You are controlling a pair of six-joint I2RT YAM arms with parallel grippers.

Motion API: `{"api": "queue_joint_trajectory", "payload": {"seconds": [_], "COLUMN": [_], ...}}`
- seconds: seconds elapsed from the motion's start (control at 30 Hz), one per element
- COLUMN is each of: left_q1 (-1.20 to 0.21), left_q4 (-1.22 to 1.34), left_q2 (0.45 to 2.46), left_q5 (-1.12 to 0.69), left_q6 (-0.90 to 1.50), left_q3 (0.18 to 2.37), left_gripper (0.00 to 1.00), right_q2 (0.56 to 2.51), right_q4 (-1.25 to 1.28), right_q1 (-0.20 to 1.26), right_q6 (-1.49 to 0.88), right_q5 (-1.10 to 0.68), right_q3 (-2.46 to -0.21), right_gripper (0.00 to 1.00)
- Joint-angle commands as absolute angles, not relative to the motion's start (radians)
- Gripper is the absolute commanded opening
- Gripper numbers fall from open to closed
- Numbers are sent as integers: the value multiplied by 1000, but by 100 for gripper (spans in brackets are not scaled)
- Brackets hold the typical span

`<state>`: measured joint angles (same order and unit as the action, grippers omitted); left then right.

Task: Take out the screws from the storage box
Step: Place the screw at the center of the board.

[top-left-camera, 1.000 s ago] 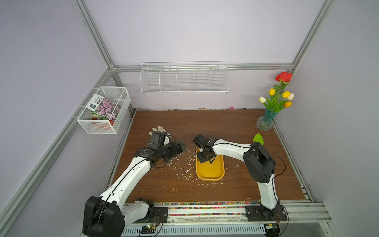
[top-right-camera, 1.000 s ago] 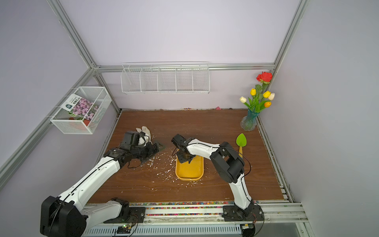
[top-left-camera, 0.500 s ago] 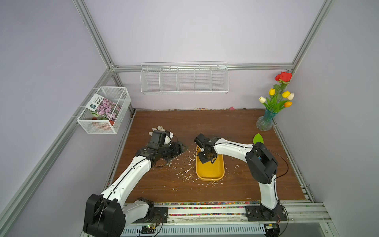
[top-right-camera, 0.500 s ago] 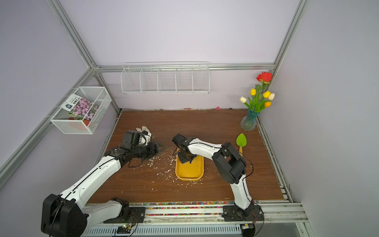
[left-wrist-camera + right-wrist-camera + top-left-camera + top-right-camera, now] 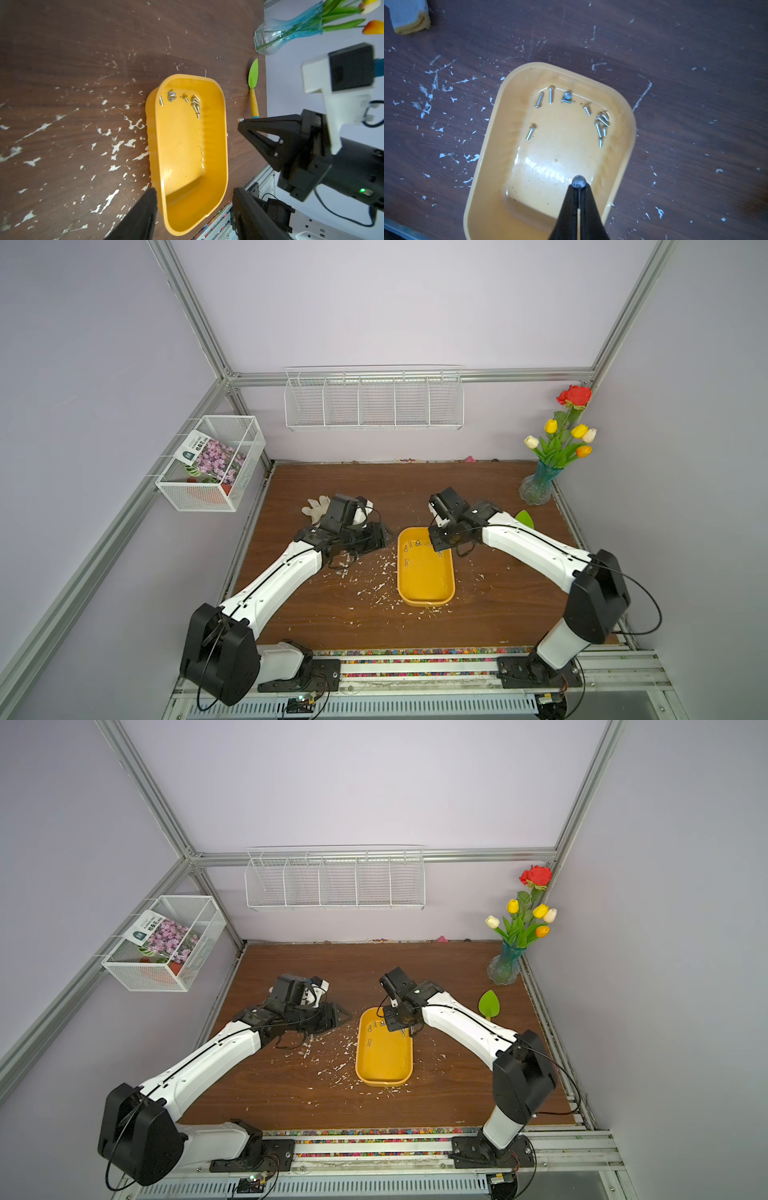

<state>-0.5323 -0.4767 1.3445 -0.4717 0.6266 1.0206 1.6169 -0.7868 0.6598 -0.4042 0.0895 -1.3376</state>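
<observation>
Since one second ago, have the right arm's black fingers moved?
Yes. The right arm's black fingers shifted across the shallow yellow plastic storage box, from its left-arm side toward the blue glass vase.

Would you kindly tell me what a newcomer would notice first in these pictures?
The yellow storage box at mid-table stands out, with small screws gathered at its far end. Just above it the right claw is shut on a single screw. Bright flowers stand in the far right corner.
</observation>
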Motion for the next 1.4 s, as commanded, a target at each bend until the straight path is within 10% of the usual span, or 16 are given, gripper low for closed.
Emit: {"api": "queue_joint_trajectory", "payload": {"seconds": [0.0, 0.5, 1.37], "left_q1": [-578, -742, -827], "left_q4": [-498, -654, -762], "left_q2": [1416, 1952, 2212], "left_q5": [-418, -401, -200], "left_q6": [591, 533, 544], "left_q3": [1090, 1508, 1708], "left_gripper": [62, 50, 45], "right_q2": [1534, 1537, 1629], "right_q4": [-848, -683, -614], "right_q1": [602, 438, 438], "right_q6": [-410, -406, -431], "right_q5": [135, 106, 113], "right_q3": [-1246, -936, -884], "right_gripper": [0, 0, 3]}}
